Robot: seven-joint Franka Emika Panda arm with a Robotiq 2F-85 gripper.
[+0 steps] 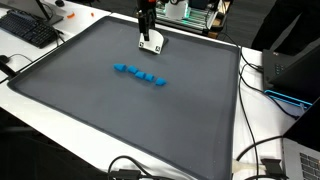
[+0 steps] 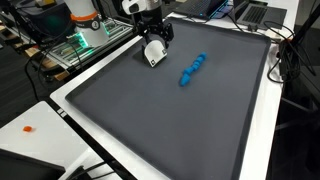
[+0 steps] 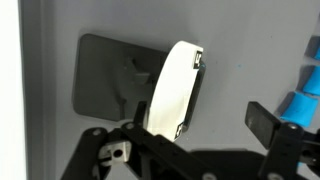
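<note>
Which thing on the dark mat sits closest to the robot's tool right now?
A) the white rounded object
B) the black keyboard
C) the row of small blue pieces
A: in an exterior view the tool hangs just above the white rounded object. The blue pieces lie apart from it, nearer the middle of the mat, and the keyboard is off the mat.

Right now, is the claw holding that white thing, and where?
Nothing is held. The gripper stands open over the white curved piece, which rests on the grey mat.
</note>
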